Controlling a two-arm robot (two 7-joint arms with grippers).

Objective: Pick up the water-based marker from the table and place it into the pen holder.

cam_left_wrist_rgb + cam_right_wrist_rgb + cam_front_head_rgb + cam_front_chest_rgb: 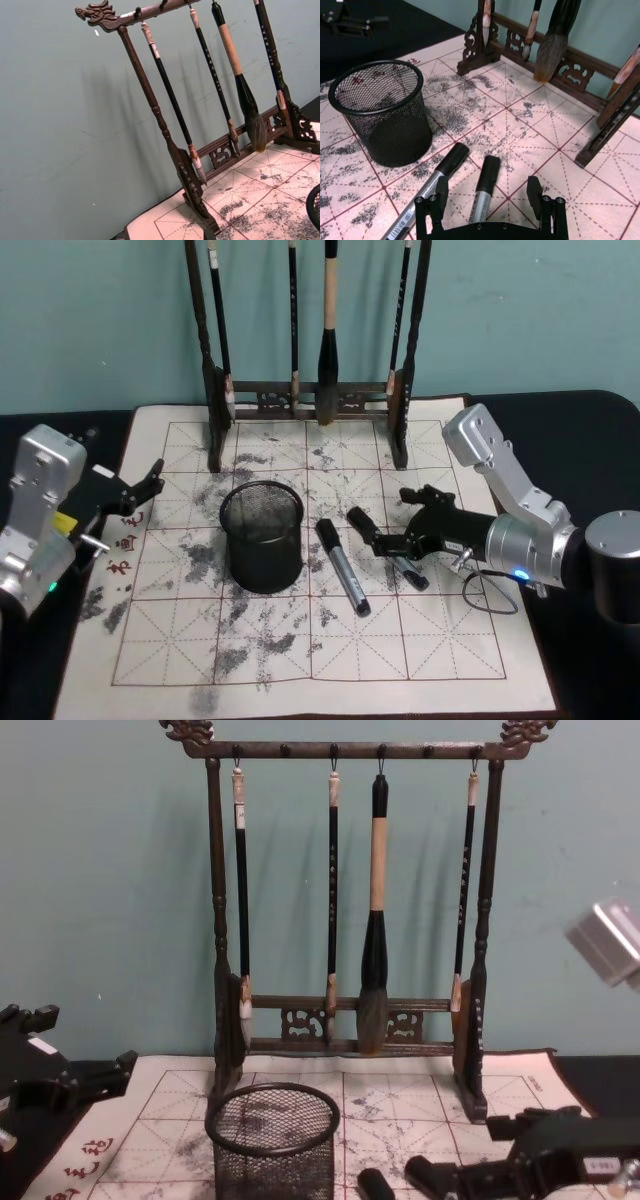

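Two fingers (440, 192) of the right gripper (383, 508) stand wide apart and hold nothing. Between them a black-capped water-based marker (482, 200) lies flat on the gridded felt mat (420, 640). A second marker (343, 567) lies just beside it, toward the black mesh pen holder (262, 560), which stands upright near the mat's middle. The left gripper (147, 490) hovers at the mat's left edge, fingers spread and empty.

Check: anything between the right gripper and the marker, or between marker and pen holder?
Nothing between the open right gripper and the marker it straddles. A second marker lies on the mat between that one and the pen holder; a lifted carry should clear it. The left gripper sits parked at the mat's left.
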